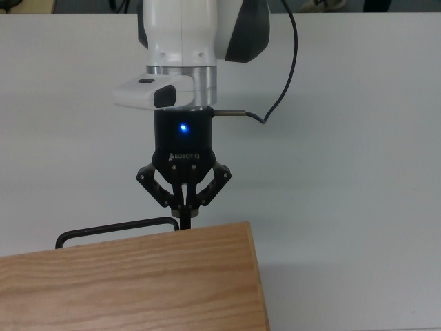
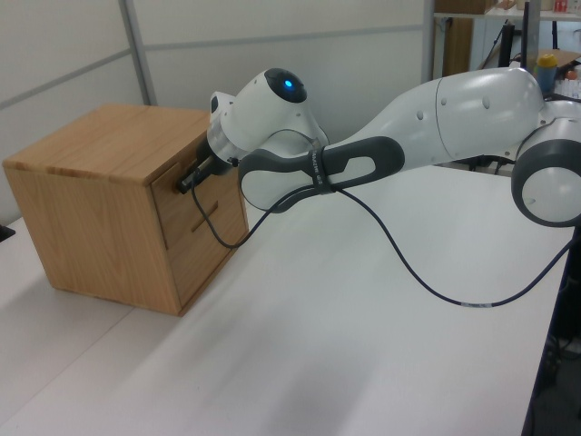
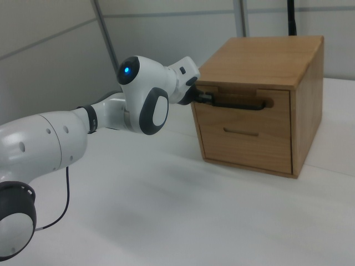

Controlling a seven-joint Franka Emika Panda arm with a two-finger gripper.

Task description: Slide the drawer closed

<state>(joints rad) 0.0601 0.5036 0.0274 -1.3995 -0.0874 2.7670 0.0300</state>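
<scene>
The drawer (image 3: 277,110) sits pushed into the wooden cabinet (image 3: 260,52), its front panel level with the cabinet face. Its slim black bar handle (image 3: 238,103) runs across the top of the panel. In the top view only the handle (image 1: 114,227) shows, sticking out past the cabinet top (image 1: 131,289). My gripper (image 1: 184,211) is shut, fingertips together, against the drawer front at the top view's right end of the handle. The left view shows the gripper (image 2: 186,181) at the cabinet's upper front, and the right view shows the gripper (image 3: 203,98) at the right view's left end of the handle.
Below the drawer is a second front panel with a recessed slot (image 3: 241,132). A black cable (image 1: 279,76) trails from the wrist across the white table (image 1: 344,172). The arm's links (image 2: 454,118) stretch back over the table in the left view.
</scene>
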